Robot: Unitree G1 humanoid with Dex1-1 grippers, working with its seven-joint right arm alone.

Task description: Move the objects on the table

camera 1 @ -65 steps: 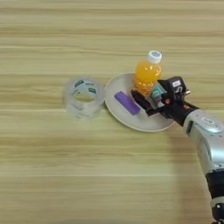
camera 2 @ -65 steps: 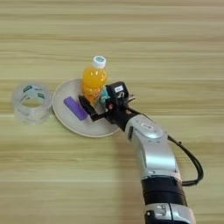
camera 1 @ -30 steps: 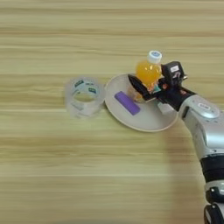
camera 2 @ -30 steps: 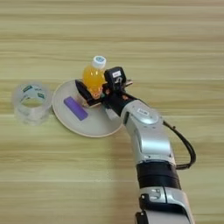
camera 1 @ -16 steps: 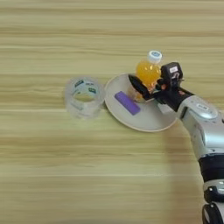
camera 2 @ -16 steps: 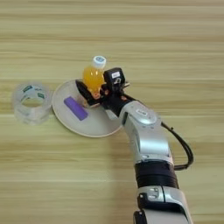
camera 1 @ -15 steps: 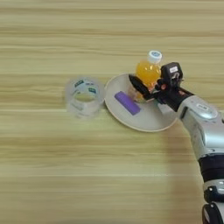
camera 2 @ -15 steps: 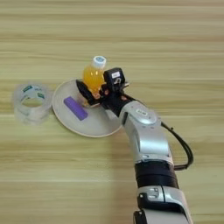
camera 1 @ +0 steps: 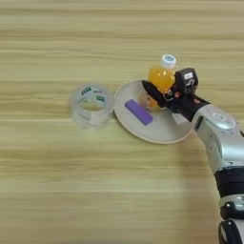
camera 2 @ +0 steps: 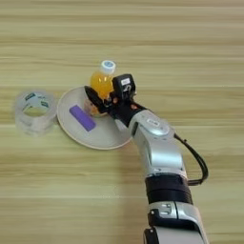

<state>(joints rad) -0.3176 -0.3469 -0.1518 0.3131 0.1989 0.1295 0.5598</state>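
Note:
A small clear bottle of orange juice (camera 1: pixel 161 78) with a white cap (camera 1: pixel 167 61) stands at the far rim of a round white plate (camera 1: pixel 164 133) on the light wooden table (camera 1: pixel 57 190). My right gripper (camera 1: pixel 152 94) comes in from the right on a silver forearm (camera 2: pixel 155 138). Its black tip lies across the front of the bottle's lower half, over the plate. What it holds is hidden. A flat purple piece (camera 1: pixel 139 112) lies on the plate's left half. The right eye view shows the same bottle (camera 2: pixel 101 81) and gripper (camera 2: pixel 93 102).
A clear roll of tape (camera 1: pixel 92 105) with a green-printed core sits on the table just left of the plate, almost touching its rim. A black cable (camera 2: pixel 195 159) loops off the forearm's right side.
Since 2.2 s ago the gripper has moved up and left across the plate, close against the bottle. Over the last half second the arm has shifted slightly left.

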